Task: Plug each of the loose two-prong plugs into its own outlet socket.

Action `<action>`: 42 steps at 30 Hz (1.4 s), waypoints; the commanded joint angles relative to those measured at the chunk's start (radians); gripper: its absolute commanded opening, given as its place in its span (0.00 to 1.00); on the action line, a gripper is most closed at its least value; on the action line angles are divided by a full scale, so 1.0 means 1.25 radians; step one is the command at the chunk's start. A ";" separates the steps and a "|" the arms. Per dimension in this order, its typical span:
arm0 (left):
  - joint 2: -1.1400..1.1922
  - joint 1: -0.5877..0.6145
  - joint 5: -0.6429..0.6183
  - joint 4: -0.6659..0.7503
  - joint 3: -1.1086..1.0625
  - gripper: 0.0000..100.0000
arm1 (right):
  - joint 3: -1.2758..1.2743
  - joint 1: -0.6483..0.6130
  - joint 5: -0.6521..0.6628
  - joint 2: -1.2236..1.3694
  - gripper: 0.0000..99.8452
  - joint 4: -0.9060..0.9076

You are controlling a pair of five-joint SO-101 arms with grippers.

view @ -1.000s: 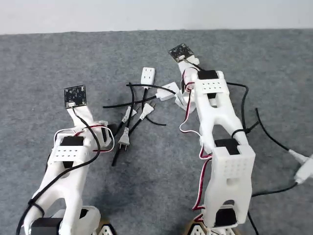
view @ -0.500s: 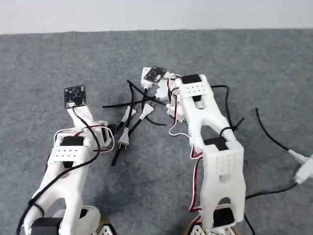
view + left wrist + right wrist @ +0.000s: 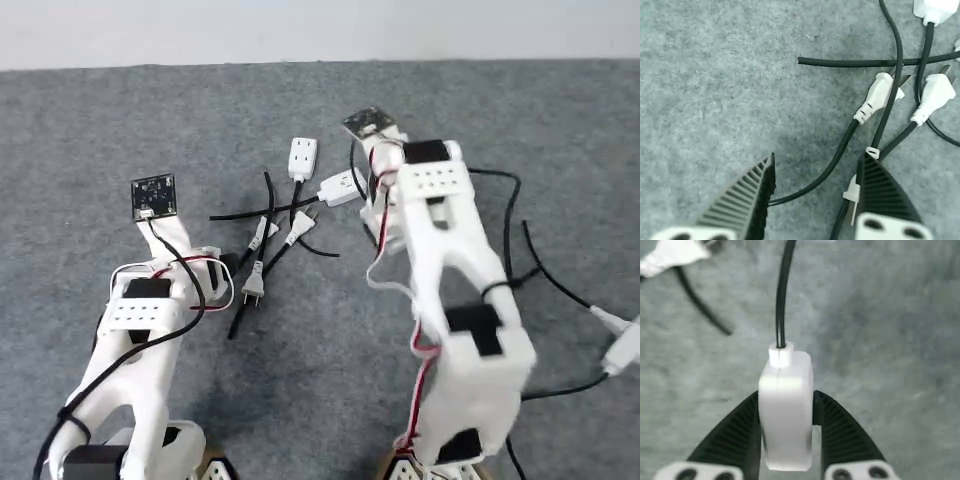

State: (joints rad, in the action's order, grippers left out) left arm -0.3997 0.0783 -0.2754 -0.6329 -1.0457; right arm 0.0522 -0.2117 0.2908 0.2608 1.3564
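Right fingers (image 3: pixel 740 432) clamped on white plastic outlet socket (image 3: pixel 785 380); left fingers (image 3: pixel 747 200) wide open, empty. Risk: the socket's black cord (image 3: pixel 782 290) could drag the nearby white two-prong plugs (image 3: pixel 877 92).

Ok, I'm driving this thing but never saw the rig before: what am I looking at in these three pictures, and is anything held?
Two white robot arms sit side by side on a grey mat. The high view looks down on both; each other picture comes from a camera on one arm's wrist, looking past its own black fingers. The right gripper is shut on a white outlet socket. The left gripper is open, holding nothing, over black cables. Three white two-prong plugs lie loose there, and two more sockets lie farther out.
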 commanded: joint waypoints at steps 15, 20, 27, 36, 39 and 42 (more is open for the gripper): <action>-0.010 -0.045 0.064 -0.052 0.021 0.25 | -0.681 -0.125 -0.243 -0.393 0.03 -0.385; -0.011 -0.050 0.065 -0.054 0.019 0.25 | -0.632 -0.152 -0.222 -0.320 0.22 -0.337; -0.011 -0.053 0.066 -0.052 0.025 0.25 | -0.459 -0.199 -0.222 -0.341 0.37 -0.144; -0.146 -0.282 -0.034 -0.066 -0.014 0.22 | -0.493 -0.017 -0.222 -0.602 0.24 -0.051; -0.120 -0.377 -0.108 -0.066 0.025 0.20 | -0.616 0.073 -0.222 -0.702 0.11 -0.134; -0.034 -0.465 -0.182 -0.066 0.106 0.16 | -0.724 0.137 -0.214 -0.781 0.00 -0.217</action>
State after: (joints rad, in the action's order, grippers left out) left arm -0.5056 -0.3989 -0.4166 -0.7112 -1.0273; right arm -0.7733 -0.1105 0.0054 -0.6045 1.1722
